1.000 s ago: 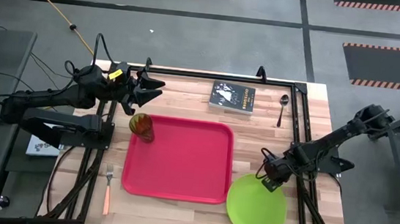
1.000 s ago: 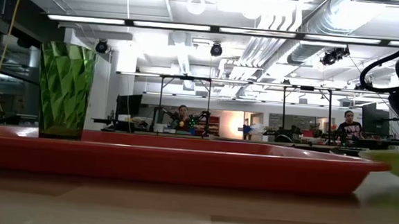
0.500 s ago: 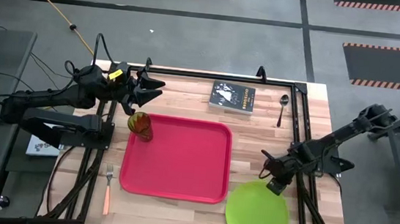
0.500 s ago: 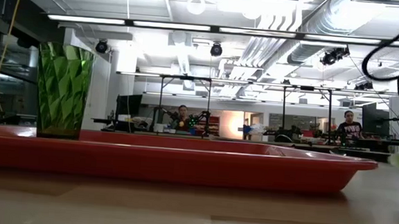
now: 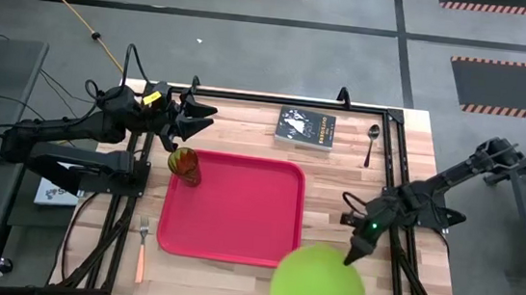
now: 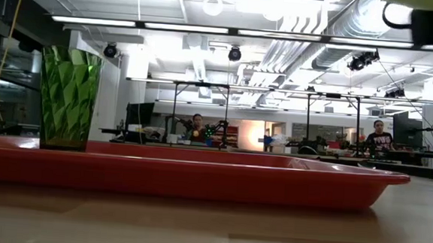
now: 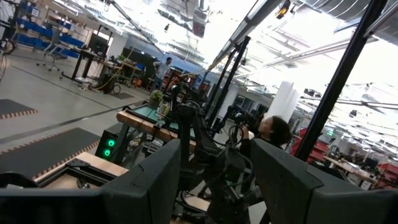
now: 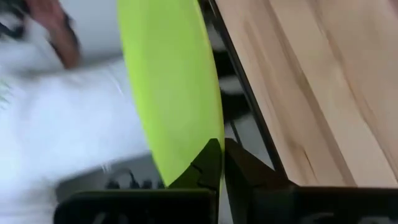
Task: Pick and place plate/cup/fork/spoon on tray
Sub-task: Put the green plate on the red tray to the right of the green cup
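The lime-green plate [image 5: 320, 284] is held up over the table's near edge, just right of the red tray's [image 5: 233, 208] near right corner. My right gripper [image 5: 353, 254] is shut on it; the plate also shows in the right wrist view [image 8: 168, 87]. The green cup [image 5: 185, 166] stands upright in the tray's far left corner, as the low view [image 6: 69, 97] also shows. The orange-handled fork [image 5: 141, 247] lies on the table left of the tray. The spoon [image 5: 371, 143] lies at the far right. My left gripper [image 5: 200, 117] is open and empty beyond the cup. My right gripper pinches the plate's rim [image 8: 202, 146] between its two fingers [image 8: 249, 177], on the plate's far right side [image 5: 345, 260]. The fingers come slanting down from the table's far right. The plate is lifted clear of the table and juts out past the fingertips.
A dark book [image 5: 306, 127] lies at the table's far edge, between the tray and the spoon. Black frame rails [image 5: 392, 266] run along the table's sides. Bare wood lies right of the tray. People show far off in the room behind.
My right gripper has risen with the plate and carried it a little toward the table's near and left edges. The plate, which lay on the table beside the tray, now hangs clear above it and has risen to the low view's top right corner.
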Robot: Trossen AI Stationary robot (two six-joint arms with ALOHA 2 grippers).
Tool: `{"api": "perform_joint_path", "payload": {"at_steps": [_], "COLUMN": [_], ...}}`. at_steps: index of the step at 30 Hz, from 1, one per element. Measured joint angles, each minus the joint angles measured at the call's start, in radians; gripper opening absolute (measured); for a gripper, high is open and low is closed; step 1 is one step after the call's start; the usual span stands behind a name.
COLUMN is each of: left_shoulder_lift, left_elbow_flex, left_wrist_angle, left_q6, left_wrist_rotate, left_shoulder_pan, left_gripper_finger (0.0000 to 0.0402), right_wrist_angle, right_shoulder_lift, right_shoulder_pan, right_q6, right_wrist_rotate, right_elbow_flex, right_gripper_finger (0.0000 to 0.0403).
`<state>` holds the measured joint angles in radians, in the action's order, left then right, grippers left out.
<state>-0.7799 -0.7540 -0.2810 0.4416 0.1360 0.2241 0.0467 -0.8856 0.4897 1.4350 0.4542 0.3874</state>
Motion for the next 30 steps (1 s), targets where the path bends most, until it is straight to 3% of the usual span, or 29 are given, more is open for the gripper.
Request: {"api": "perform_joint_path", "payload": {"at_steps": [13,22,30], "left_shoulder_lift": [0.0,0.0,0.0], "left_elbow_flex": [0.0,0.0,0.0], "left_wrist_angle": [0.0,-0.001,-0.01], "left_q6": [0.0,0.0,0.0], "left_wrist_rotate": [0.0,0.0,0.0], "left_shoulder_pan": [0.0,0.0,0.0], "left_gripper_finger": [0.0188,0.0188,0.0188], "right_wrist_angle": [0.133,0.031,-0.172], "right_shoulder_lift": [0.0,0.0,-0.105], "right_shoulder_pan": [-0.197,-0.362,-0.429], "right_q6": [-0.163,-0.325,-0.27], "right_wrist_rotate": [-0.24,-0.428,-0.458], "right_elbow_flex": [0.067,0.242,0.379], "right_gripper_finger": [0.0,0.0,0.0]}}
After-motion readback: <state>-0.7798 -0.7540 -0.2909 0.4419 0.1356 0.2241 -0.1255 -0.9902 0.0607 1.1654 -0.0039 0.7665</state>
